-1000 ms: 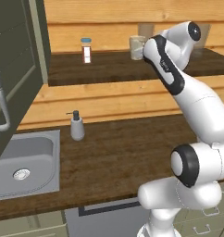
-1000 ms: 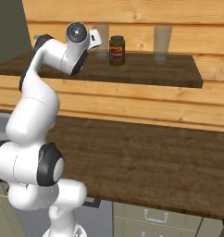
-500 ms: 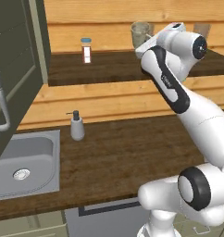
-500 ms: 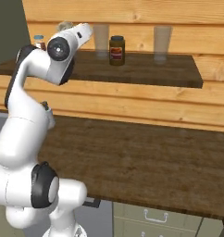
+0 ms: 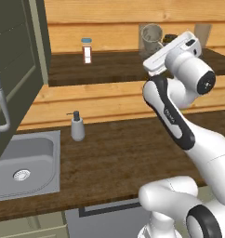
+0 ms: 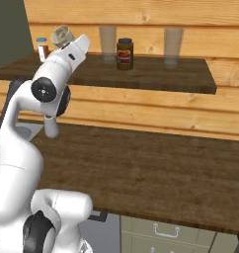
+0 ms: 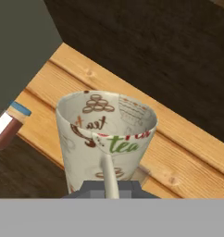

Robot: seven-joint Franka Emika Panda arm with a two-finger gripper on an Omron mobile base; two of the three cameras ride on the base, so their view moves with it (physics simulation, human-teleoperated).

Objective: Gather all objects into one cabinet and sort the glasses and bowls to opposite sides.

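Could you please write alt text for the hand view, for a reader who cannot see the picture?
A pale printed cup with the word "tea" on it fills the middle of the picture, held at its handle by the robot's hand. Behind it are light wooden planks and a dark wooden surface. A small bottle with a blue cap is at the left edge.

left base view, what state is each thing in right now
Cream printed cup: lifted clear of the wooden shelf, tilted, held.
Gripper: shut on the cup's handle.
Olive-grey cabinet door: swung open.
Steel sink: dry, nothing in it.
Small blue-capped bottle: upright on the shelf.
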